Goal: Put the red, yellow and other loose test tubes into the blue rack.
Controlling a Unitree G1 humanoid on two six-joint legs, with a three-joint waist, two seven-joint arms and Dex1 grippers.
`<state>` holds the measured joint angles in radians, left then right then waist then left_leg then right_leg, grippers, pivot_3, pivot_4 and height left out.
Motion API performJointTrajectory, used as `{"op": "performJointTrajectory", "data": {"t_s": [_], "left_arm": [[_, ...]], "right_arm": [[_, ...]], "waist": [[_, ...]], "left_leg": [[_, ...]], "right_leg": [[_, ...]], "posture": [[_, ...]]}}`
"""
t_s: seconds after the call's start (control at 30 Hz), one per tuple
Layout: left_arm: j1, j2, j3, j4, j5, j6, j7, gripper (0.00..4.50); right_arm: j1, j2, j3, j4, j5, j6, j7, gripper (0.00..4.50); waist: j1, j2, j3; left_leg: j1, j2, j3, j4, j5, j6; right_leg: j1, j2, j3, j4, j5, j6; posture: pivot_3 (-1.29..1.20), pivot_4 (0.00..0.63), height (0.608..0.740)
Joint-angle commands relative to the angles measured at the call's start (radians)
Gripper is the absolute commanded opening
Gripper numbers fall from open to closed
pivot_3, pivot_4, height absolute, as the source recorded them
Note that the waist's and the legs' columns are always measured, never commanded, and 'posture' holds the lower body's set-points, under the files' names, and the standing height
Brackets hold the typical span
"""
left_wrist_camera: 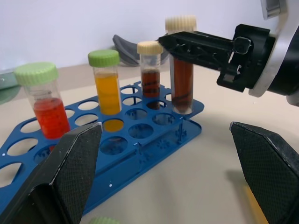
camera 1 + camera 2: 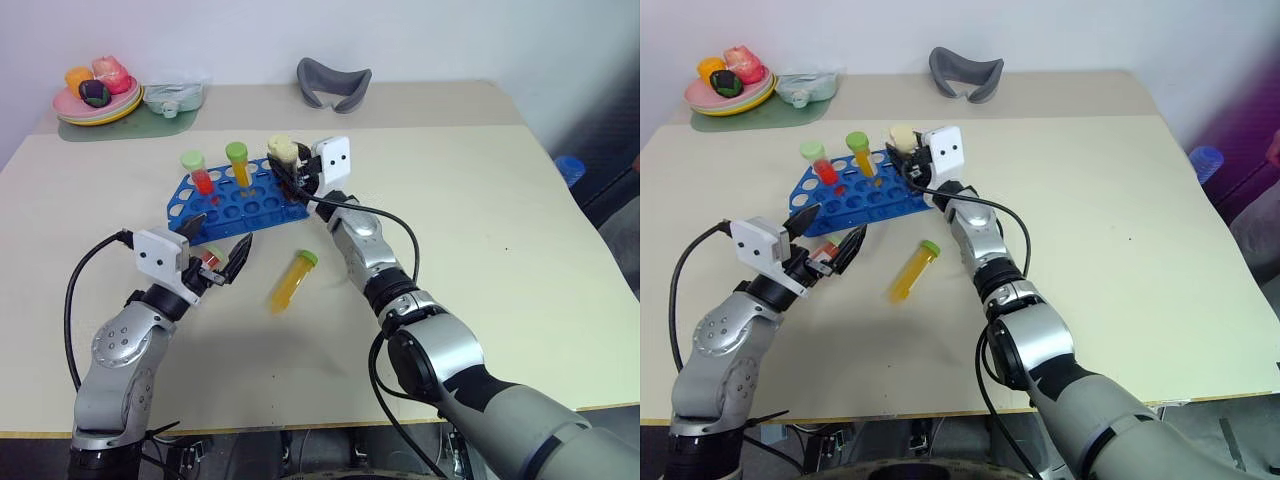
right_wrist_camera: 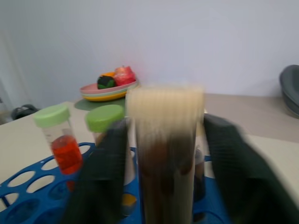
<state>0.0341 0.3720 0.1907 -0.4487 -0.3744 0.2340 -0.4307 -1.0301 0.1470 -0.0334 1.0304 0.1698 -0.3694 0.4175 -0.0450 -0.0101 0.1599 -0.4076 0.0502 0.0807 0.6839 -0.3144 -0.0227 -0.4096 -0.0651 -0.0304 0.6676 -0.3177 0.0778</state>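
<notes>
The brown tube [image 1: 182,84] is held upright over the blue rack [image 2: 235,205], between the right gripper's [image 1: 180,39] fingers, closed just under its cap. A yellow tube [image 2: 292,282] lies on the tabletop [image 2: 480,200] beside the left gripper [image 2: 218,250], whose fingers gape wide and empty.

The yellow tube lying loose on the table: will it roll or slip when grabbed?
The yellow tube lies on its side on the table; round-bodied, it probably rolls if nudged. Its smooth plastic may slip. Liquid inside likely adds weight.

Beige table [image 2: 480,200], blue rack [image 2: 235,205], loose yellow tube [image 2: 292,281], grey headrest-like piece [image 2: 333,84], green mat [image 2: 130,124] under plates
</notes>
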Motion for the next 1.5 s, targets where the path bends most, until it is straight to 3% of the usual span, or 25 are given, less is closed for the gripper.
{"op": "performJointTrajectory", "data": {"t_s": [0.03, 0.3, 0.5, 0.7, 1.0, 1.33, 1.5], "left_arm": [[0.006, 0.000, 0.016, 0.009, 0.000, -0.047, -0.014, 4.50], [0.017, 0.000, 0.015, 0.051, 0.002, -0.095, -0.035, 4.50], [0.043, 0.008, 0.020, 0.055, -0.001, -0.107, -0.047, 4.50], [0.037, 0.042, 0.005, 0.022, -0.018, -0.039, -0.058, 4.50], [-0.010, 0.103, -0.032, -0.031, -0.033, 0.074, -0.082, 4.50], [-0.090, 0.120, -0.103, -0.109, -0.035, 0.258, -0.048, 4.50], [-0.257, 0.148, -0.206, -0.186, -0.022, 0.590, 0.067, 4.50]], "right_arm": [[-0.007, 0.016, -0.013, -0.032, 0.005, -0.036, 0.009, 4.32], [0.017, 0.002, -0.012, -0.130, 0.014, -0.056, 0.050, 4.42], [0.164, -0.073, 0.002, -0.508, 0.076, 0.125, 0.116, 4.42], [0.379, -0.316, 0.059, -0.941, 0.149, 0.441, 0.281, 4.42], [0.613, -0.635, 0.062, -1.252, 0.207, 0.670, 0.443, 4.42], [0.652, -0.691, 0.076, -1.323, 0.198, 0.728, 0.442, 4.42], [0.663, -0.748, 0.076, -1.317, 0.185, 0.716, 0.491, 4.42]], "waist": [[0.000, 0.000, 0.000], [0.000, 0.000, 0.000], [0.004, 0.000, 0.000], [0.009, 0.000, 0.000], [0.010, 0.000, 0.000], [0.035, 0.000, 0.000], [0.045, -0.001, 0.000]], "left_leg": [[0.000, 0.000, 0.000, 0.000, 0.000, 0.000], [0.000, 0.000, 0.000, 0.000, 0.000, 0.000], [0.000, 0.000, 0.000, 0.000, 0.000, 0.000], [0.000, 0.000, -0.001, 0.000, 0.000, 0.000], [0.001, 0.000, -0.001, 0.000, 0.000, 0.001], [0.002, 0.000, -0.001, 0.001, 0.000, 0.001], [0.002, -0.002, -0.002, 0.003, -0.001, 0.002]], "right_leg": [[0.000, 0.000, 0.000, 0.000, 0.000, 0.000], [0.000, 0.000, 0.000, 0.000, 0.000, 0.000], [0.000, -0.001, 0.000, 0.000, 0.000, 0.000], [0.001, -0.001, 0.000, 0.000, 0.000, 0.000], [0.001, -0.001, 0.000, 0.000, 0.000, 0.000], [0.003, 0.001, 0.001, 0.000, 0.000, 0.000], [0.004, 0.001, 0.000, 0.000, 0.000, 0.000]], "posture": [[0.00, 0.150, 0.735], [0.00, 0.150, 0.735], [0.00, 0.150, 0.735], [0.00, 0.150, 0.735], [0.00, 0.150, 0.735], [0.00, 0.150, 0.735], [0.00, 0.150, 0.735]]}}
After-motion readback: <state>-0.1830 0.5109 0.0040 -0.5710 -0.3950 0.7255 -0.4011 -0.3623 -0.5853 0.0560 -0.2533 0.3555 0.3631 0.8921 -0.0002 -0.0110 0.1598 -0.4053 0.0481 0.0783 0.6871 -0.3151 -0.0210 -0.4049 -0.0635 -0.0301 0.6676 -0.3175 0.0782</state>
